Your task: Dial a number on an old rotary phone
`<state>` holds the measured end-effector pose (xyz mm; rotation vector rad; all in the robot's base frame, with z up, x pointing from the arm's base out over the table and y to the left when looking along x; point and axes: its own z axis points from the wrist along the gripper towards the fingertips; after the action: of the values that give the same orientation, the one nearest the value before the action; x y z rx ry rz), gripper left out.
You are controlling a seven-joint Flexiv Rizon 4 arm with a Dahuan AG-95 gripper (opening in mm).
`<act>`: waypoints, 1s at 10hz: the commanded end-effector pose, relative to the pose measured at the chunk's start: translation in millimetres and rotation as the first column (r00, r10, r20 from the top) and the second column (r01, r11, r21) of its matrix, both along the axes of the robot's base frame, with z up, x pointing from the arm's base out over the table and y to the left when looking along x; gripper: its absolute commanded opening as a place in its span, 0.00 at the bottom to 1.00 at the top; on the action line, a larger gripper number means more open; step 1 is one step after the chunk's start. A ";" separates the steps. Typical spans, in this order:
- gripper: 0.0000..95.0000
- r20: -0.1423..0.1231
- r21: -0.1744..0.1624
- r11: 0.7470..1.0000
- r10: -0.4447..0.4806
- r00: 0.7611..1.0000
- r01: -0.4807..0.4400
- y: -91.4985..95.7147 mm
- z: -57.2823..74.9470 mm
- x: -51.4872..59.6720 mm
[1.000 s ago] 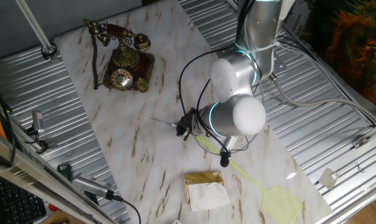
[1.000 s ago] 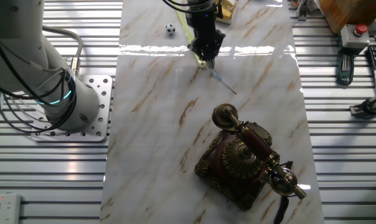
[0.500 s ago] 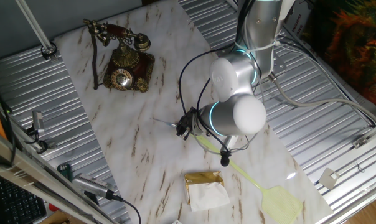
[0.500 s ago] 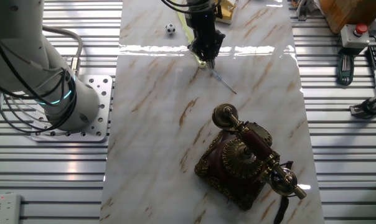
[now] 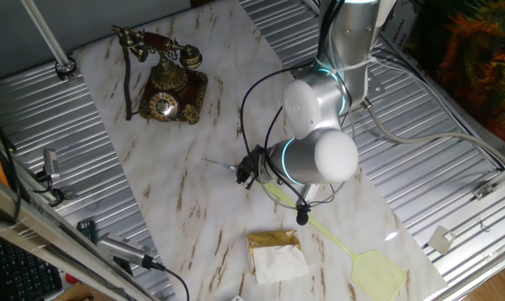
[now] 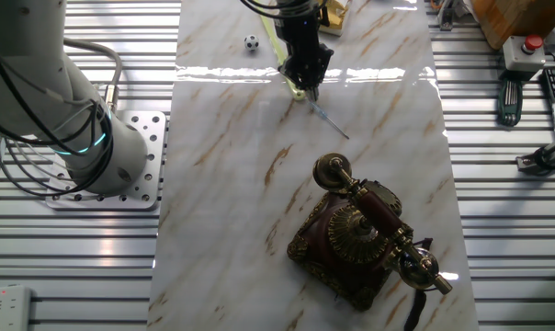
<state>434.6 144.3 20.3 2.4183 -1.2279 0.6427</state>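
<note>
One old rotary phone [image 5: 166, 82] set near a corner of the marble worktop [image 6: 232, 211], handset cradled, gripper [image 6: 303, 85] well apart, jaws clamped on a thin stylus [image 6: 327, 119].

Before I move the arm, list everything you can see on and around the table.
Old rotary phone: one, bronze-brown, red handset cradled, far end of marble sheet.
Thin stick: one, metallic, projecting from the pincer toward the phone.
Fly swatter: one, pale yellow, near the arm's end.
Packet: one, gold and white, beside the swatter.
Small ball: one, black and white, on the sheet.
Red button box: one, off the sheet.
Arm: one, silver.
Pincer: one, black, shut on the stick, apart from the phone.
</note>
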 end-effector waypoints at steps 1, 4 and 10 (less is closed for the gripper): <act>0.20 -0.005 -0.002 1.000 0.020 1.000 -0.020 0.5 -0.1 0.2; 0.20 -0.009 -0.002 0.999 0.049 0.999 -0.049 1.2 -0.4 0.3; 0.20 0.002 -0.016 0.995 0.099 0.995 -0.099 1.4 -0.8 0.4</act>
<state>434.5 145.5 19.6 2.4771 -1.1023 0.6823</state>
